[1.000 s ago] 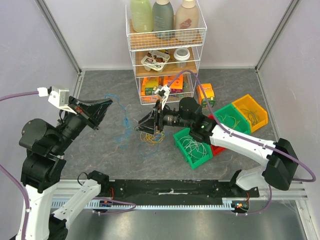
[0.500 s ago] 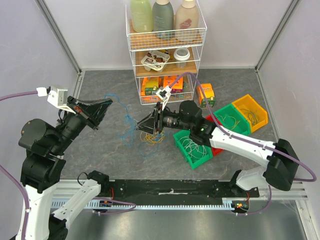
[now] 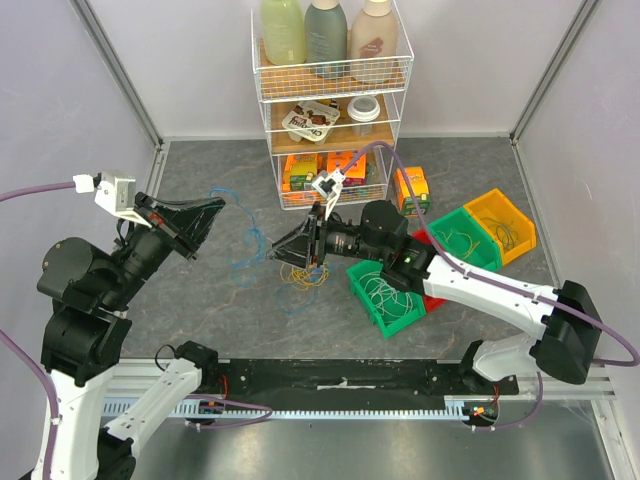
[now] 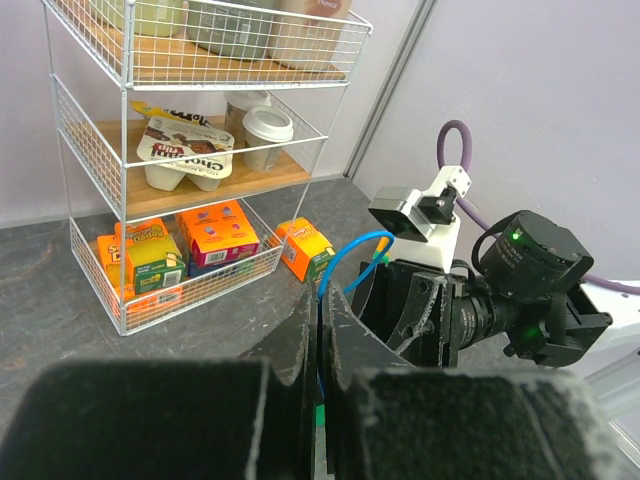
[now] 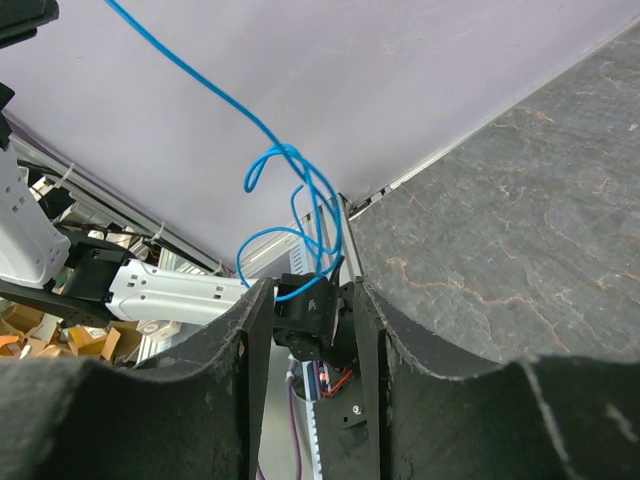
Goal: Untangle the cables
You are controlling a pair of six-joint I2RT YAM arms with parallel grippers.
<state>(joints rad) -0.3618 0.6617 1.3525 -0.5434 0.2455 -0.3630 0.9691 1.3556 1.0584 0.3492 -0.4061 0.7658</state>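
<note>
Narrowed and nudged toward 9 o'clock since a second ago: right gripper [image 3: 272, 255], jaws apart, pinching nothing, blue cable [image 5: 283, 152] looping loosely just beyond the fingertips. Just at 5 o'clock of it, on the table [image 3: 200, 300], a tangle of yellow and dark cables [image 3: 303, 275]. Farther, at 10 o'clock, left gripper [image 3: 216, 205] clamped on the same blue cable. Beyond, at 12 o'clock, wire rack [image 3: 330, 100].
</note>
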